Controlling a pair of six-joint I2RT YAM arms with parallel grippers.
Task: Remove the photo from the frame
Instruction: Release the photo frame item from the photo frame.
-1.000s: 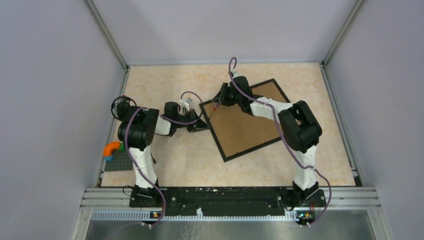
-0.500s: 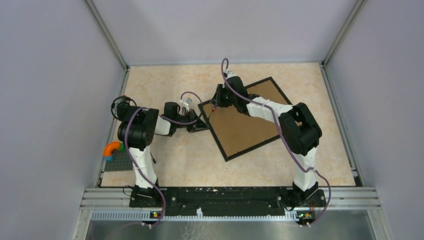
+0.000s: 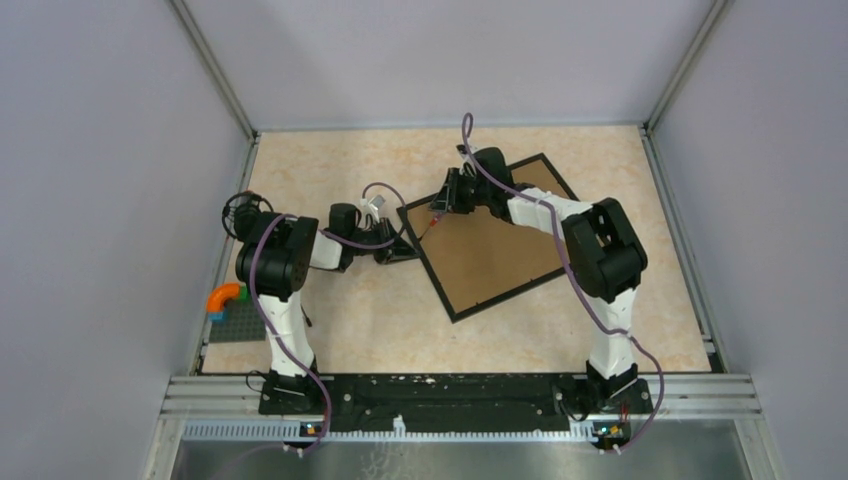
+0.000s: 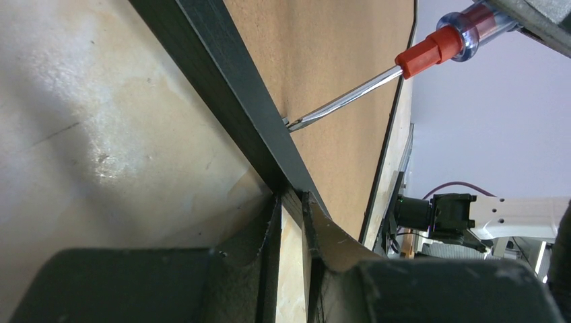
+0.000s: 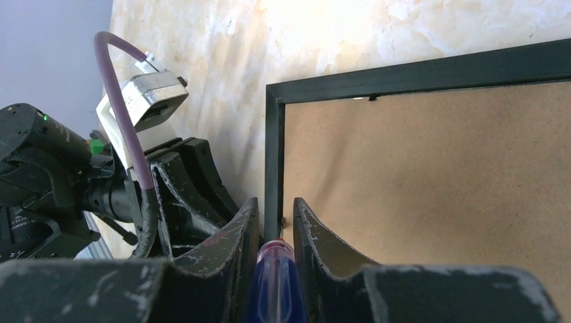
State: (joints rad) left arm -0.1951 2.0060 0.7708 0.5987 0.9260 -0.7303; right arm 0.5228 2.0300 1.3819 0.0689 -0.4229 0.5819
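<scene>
The frame lies face down on the table, brown board back up, black rim around it. The photo is hidden beneath the board. My left gripper is shut on the frame's left rim near its corner, and the black rail runs in between its fingers. My right gripper is shut on a screwdriver with a blue and red handle. Its metal shaft slants down to a small tab at the rim's inner edge.
An orange and blue curved toy piece sits on a grey baseplate at the table's left edge. Grey walls close in three sides. A metal rail carries both arm bases at the near edge.
My right wrist swung a little left and then back right, with the screwdriver tip staying at the frame's left rim. The left arm and the frame have not moved.
</scene>
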